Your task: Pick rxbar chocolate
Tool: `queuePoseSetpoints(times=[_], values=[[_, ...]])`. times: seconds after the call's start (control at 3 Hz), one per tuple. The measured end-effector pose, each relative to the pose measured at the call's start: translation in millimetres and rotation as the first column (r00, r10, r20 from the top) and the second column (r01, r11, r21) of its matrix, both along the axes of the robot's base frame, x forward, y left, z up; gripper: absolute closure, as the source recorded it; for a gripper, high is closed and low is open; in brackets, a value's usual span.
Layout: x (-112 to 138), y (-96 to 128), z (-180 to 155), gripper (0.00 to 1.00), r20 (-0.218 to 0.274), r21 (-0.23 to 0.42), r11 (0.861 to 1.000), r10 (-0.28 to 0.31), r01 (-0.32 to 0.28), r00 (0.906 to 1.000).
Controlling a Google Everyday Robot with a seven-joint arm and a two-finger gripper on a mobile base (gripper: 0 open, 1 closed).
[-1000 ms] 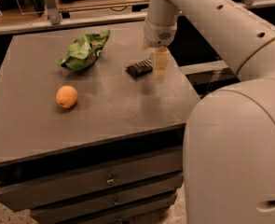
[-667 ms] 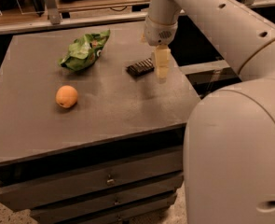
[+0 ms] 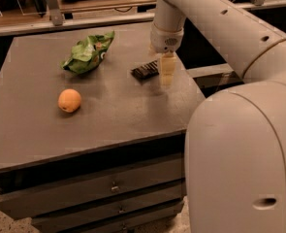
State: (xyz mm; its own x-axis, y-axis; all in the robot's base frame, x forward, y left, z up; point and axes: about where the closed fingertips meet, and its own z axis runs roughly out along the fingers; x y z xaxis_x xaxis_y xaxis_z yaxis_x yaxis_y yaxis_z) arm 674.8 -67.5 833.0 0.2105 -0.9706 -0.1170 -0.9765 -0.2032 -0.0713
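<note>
1. Nearest the camera, my pale body housing (image 3: 242,159) filled the lower right of the view.
2. Beside it stood the front of the cabinet, with stacked drawers (image 3: 84,200). All drawers were closed, so their contents were not visible.
3. The worktop (image 3: 113,118) lay above the drawers as a flat, dark grey surface. It carried three items.
4. The orange fruit (image 3: 70,100) sat toward the near left of the worktop, well apart from the other items.
5. The rxbar chocolate (image 3: 145,71) lay flat further back, toward the right edge of the worktop. Its black wrapper showed pale stripe-like markings.
6. My claw (image 3: 167,71) hung just beside the right end of the rxbar chocolate, pointing down at the worktop. I could not tell whether the claw touched the bar, but it was open.
7. My arm (image 3: 220,23) reached in from the upper right and bent down to the claw.
8. The green snack bag (image 3: 88,55) lay crumpled at the far left, beyond the orange fruit. Its contents were not visible.
9. A wooden ledge (image 3: 108,6) ran behind the worktop.
</note>
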Motion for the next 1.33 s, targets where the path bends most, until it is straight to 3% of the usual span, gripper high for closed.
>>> queuePoseSetpoints(times=[0.33, 0.67, 1.33], values=[[0.4, -2.7, -9.5, 0.23, -0.015, -0.017, 1.0, -0.004, 0.003, 0.9999], [-0.3, -3.2, -13.3, 0.21, -0.02, -0.03, 1.0, -0.002, 0.001, 0.9998], [-0.3, -3.2, -10.3, 0.51, -0.02, -0.03, 1.0, -0.002, 0.001, 0.9998]])
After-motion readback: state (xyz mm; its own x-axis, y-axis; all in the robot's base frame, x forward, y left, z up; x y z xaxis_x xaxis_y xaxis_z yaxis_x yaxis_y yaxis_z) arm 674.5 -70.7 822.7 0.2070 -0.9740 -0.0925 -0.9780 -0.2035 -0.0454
